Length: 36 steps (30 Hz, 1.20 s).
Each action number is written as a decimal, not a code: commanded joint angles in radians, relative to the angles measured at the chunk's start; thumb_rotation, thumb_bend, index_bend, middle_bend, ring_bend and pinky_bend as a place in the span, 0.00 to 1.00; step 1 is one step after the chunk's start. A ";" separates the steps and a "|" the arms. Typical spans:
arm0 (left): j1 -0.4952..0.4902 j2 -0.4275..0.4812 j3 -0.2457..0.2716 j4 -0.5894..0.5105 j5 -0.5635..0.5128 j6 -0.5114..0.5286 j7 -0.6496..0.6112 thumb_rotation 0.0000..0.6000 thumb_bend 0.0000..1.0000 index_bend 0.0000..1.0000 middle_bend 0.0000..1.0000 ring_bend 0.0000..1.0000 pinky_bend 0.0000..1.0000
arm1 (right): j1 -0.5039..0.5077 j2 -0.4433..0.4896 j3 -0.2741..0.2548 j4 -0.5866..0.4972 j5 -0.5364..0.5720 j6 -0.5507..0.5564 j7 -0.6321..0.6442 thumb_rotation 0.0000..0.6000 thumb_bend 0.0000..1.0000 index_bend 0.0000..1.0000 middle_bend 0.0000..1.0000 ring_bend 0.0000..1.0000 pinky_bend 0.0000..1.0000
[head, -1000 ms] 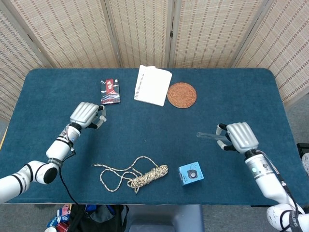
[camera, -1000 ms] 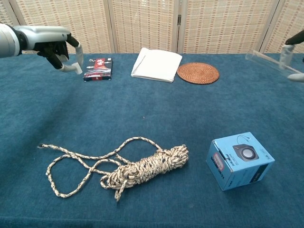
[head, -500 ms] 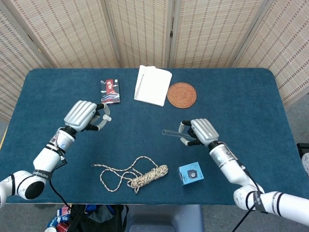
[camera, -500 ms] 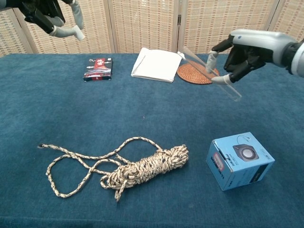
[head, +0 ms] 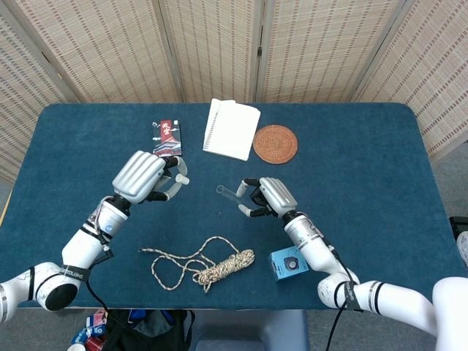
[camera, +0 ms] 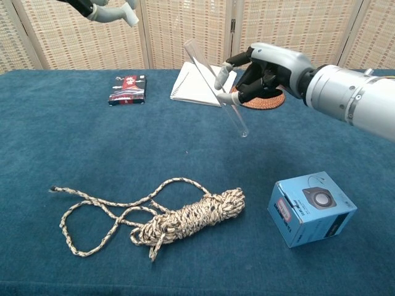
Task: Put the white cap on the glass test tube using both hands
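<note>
- Tube [camera: 216,88]: glass, pinched aloft by the right hand [head: 265,197], open mouth tilted toward the left.
- White cap [head: 182,178] is clamped in left hand [head: 144,177] fingertips, near the mouth.
- Risk: misalignment could knock the cap loose; a thin pinch lets the tube swivel.

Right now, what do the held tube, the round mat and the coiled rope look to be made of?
Test tube: clear glass or plastic, see-through. Round mat: woven rattan-like fibre, ringed brown weave. Rope: braided cord, speckled cream and dark, matte.
</note>
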 commanded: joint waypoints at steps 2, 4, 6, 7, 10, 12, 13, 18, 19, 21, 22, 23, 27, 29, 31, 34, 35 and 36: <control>-0.010 -0.022 0.006 -0.021 0.015 0.031 0.044 1.00 0.45 0.58 0.96 0.91 0.89 | 0.016 -0.022 0.014 0.009 0.008 -0.006 0.021 1.00 0.68 0.89 1.00 1.00 1.00; -0.015 -0.030 0.009 -0.023 0.023 0.038 0.063 1.00 0.45 0.58 0.96 0.91 0.89 | 0.024 -0.028 0.018 0.010 0.013 -0.012 0.021 1.00 0.68 0.89 1.00 1.00 1.00; -0.020 -0.040 0.011 -0.022 0.032 0.047 0.081 1.00 0.45 0.59 0.96 0.91 0.89 | 0.029 -0.030 0.020 0.008 0.021 -0.018 0.018 1.00 0.68 0.90 1.00 1.00 1.00; -0.023 -0.045 0.012 -0.021 0.036 0.051 0.089 1.00 0.45 0.59 0.96 0.91 0.89 | 0.032 -0.030 0.020 0.008 0.026 -0.023 0.015 1.00 0.68 0.90 1.00 1.00 1.00; -0.030 -0.058 0.012 -0.022 0.042 0.057 0.103 1.00 0.45 0.59 0.96 0.91 0.89 | 0.041 -0.029 0.022 0.009 0.042 -0.033 0.001 1.00 0.68 0.90 1.00 1.00 1.00; -0.036 -0.066 0.011 -0.019 0.049 0.064 0.116 1.00 0.45 0.59 0.96 0.91 0.89 | 0.046 -0.028 0.024 0.006 0.050 -0.037 -0.005 1.00 0.68 0.90 1.00 1.00 1.00; -0.039 -0.071 0.011 -0.016 0.055 0.068 0.123 1.00 0.45 0.59 0.96 0.91 0.89 | 0.048 -0.027 0.025 0.005 0.054 -0.040 -0.007 1.00 0.68 0.90 1.00 1.00 1.00; -0.048 -0.097 0.017 -0.009 0.056 0.089 0.177 1.00 0.45 0.59 0.96 0.91 0.89 | 0.055 -0.020 0.030 -0.004 0.067 -0.047 -0.012 1.00 0.68 0.90 1.00 1.00 1.00; -0.053 -0.105 0.019 -0.007 0.061 0.096 0.200 1.00 0.45 0.59 0.96 0.91 0.89 | 0.057 -0.020 0.032 -0.007 0.069 -0.047 -0.013 1.00 0.68 0.90 1.00 1.00 1.00; -0.056 -0.115 0.021 -0.006 0.060 0.102 0.218 1.00 0.45 0.60 0.96 0.91 0.89 | 0.059 -0.019 0.033 -0.010 0.072 -0.047 -0.014 1.00 0.68 0.90 1.00 1.00 1.00; -0.058 -0.119 0.022 -0.005 0.059 0.104 0.227 1.00 0.45 0.60 0.96 0.91 0.89 | 0.060 -0.019 0.033 -0.012 0.073 -0.047 -0.015 1.00 0.68 0.90 1.00 1.00 1.00; -0.059 -0.122 0.023 -0.003 0.059 0.105 0.233 1.00 0.45 0.60 0.96 0.91 0.89 | 0.061 -0.018 0.032 -0.014 0.074 -0.048 -0.016 1.00 0.68 0.90 1.00 1.00 1.00; -0.062 -0.128 0.024 -0.003 0.055 0.107 0.244 1.00 0.45 0.59 0.96 0.91 0.89 | 0.062 -0.017 0.031 -0.017 0.078 -0.044 -0.019 1.00 0.68 0.90 1.00 1.00 1.00; -0.063 -0.127 0.026 -0.003 0.053 0.105 0.249 1.00 0.45 0.59 0.96 0.91 0.89 | 0.061 -0.016 0.030 -0.019 0.078 -0.041 -0.020 1.00 0.68 0.90 1.00 1.00 1.00; -0.064 -0.127 0.026 -0.006 0.046 0.101 0.246 1.00 0.45 0.59 0.96 0.91 0.89 | 0.061 -0.014 0.029 -0.020 0.079 -0.040 -0.020 1.00 0.68 0.90 1.00 1.00 1.00; -0.066 -0.124 0.025 -0.009 0.039 0.095 0.242 1.00 0.45 0.59 0.96 0.91 0.89 | 0.061 -0.013 0.030 -0.021 0.080 -0.038 -0.018 1.00 0.68 0.90 1.00 1.00 1.00; -0.067 -0.125 0.025 -0.008 0.038 0.094 0.242 1.00 0.45 0.59 0.96 0.91 0.89 | 0.061 -0.012 0.030 -0.021 0.081 -0.039 -0.017 1.00 0.68 0.90 1.00 1.00 1.00; -0.068 -0.126 0.025 -0.009 0.036 0.093 0.242 1.00 0.45 0.59 0.96 0.91 0.89 | 0.062 -0.012 0.030 -0.020 0.081 -0.039 -0.017 1.00 0.68 0.90 1.00 1.00 1.00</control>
